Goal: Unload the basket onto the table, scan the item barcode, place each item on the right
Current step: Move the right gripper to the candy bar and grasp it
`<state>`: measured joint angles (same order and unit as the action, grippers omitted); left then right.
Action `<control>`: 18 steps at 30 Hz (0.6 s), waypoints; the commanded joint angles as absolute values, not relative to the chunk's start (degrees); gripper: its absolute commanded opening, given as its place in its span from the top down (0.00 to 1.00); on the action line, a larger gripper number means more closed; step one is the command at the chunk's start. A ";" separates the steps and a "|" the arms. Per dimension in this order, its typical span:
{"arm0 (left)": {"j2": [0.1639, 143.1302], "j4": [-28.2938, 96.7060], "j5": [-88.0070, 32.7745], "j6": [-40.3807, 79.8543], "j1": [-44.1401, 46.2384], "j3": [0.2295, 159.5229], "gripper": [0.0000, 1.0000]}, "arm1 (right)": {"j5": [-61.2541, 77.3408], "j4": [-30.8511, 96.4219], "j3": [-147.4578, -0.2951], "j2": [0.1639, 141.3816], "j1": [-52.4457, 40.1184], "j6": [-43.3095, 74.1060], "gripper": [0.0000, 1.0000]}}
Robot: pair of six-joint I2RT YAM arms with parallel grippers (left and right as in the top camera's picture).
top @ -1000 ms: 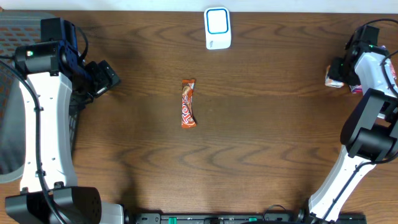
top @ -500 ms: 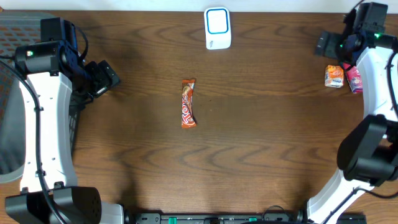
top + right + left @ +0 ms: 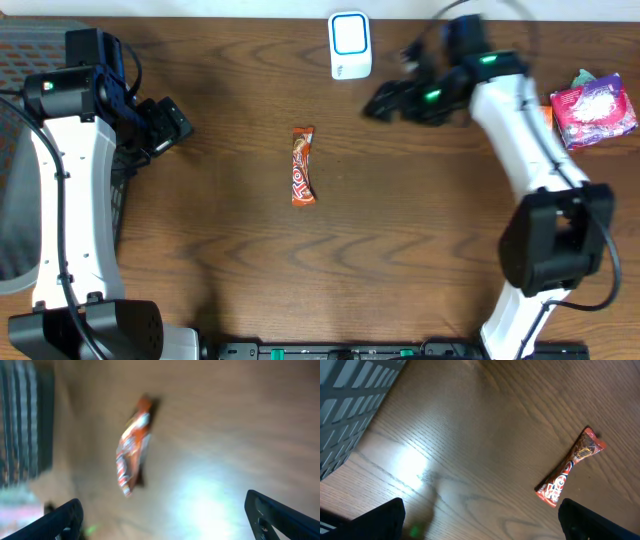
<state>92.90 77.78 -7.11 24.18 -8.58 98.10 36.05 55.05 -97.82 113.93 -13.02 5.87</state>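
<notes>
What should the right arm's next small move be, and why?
Probably carry the right gripper toward and down over the candy bar: its fingers stand open and empty, and the bar lies untouched mid-table, not yet brought to the scanner.

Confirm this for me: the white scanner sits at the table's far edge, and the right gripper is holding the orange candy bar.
One thing is wrong. The right gripper is open and holds nothing. The orange candy bar lies loose, apart from it, as the overhead view shows. The white scanner does sit at the far edge.
</notes>
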 commanded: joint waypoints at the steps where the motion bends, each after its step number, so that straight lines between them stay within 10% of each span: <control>1: 93.25 77.97 -6.37 24.25 -8.67 97.82 0.02 | 37.82 55.05 -96.75 114.37 -19.05 6.17 0.01; 18: 93.25 77.97 -6.37 24.25 -8.67 97.82 0.02 | 14.59 45.71 -96.75 114.43 -38.85 20.97 0.01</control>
<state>92.90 77.78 -7.11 24.18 -8.58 98.10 19.81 46.83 -96.97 114.17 -38.20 18.11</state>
